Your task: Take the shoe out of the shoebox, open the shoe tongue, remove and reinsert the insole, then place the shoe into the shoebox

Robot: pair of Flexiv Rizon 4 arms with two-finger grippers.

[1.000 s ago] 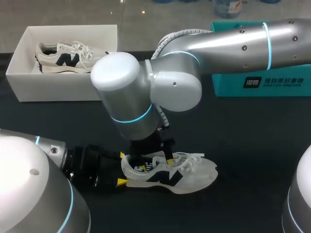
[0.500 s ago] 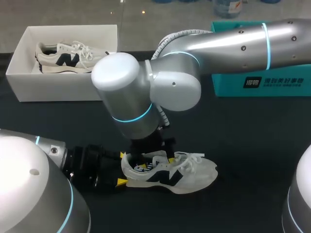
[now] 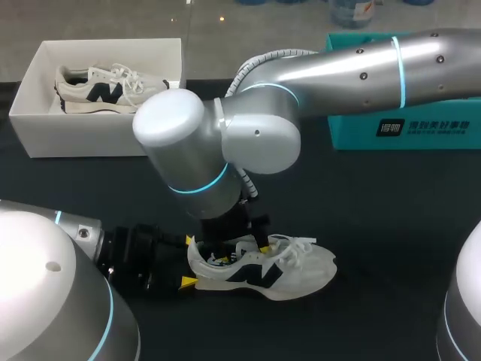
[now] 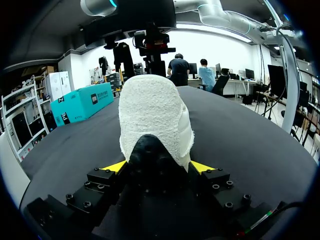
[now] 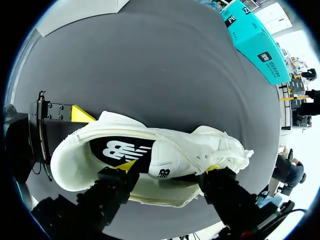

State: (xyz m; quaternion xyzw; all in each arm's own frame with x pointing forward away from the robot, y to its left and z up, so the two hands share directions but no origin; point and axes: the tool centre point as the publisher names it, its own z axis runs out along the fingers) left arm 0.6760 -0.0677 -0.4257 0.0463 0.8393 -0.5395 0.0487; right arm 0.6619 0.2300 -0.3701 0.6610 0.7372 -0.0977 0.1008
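Left tool point(image 4: 158, 166) clamped on the heel of the shoe point(image 3: 263, 271) at worktop point(image 3: 391, 226) 6 o'clock. Right tool point(image 5: 171, 167) straddles tongue point(image 5: 165, 160), can't tell its grip. Shoebox point(image 3: 30, 128) at 10 o'clock.

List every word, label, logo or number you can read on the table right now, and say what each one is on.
Teal box: white print on its side, too small and blurred to quote.
Shoe on the table: a dark emblem on its side, no legible words.
Insole: a white logo, no words I can quote.
Shoe in the white box: the same dark emblem, no legible words.
White box: no print visible.
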